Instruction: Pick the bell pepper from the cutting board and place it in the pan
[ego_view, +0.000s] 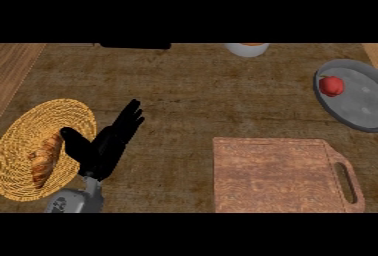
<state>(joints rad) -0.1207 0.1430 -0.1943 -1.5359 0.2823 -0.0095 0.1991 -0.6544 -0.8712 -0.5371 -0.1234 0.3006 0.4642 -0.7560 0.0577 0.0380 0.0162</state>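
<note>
A red bell pepper lies inside the grey pan at the right edge of the counter. The brown cutting board sits at the lower right with nothing on it, its handle slot toward the right. My left hand is at the lower left, open, with fingers straight and pointing up and to the right, beside the woven mat. My right hand does not show.
A round woven mat at the left carries a bread roll. A white bowl stands at the counter's far edge, and a dark object lies at the far left of that edge.
</note>
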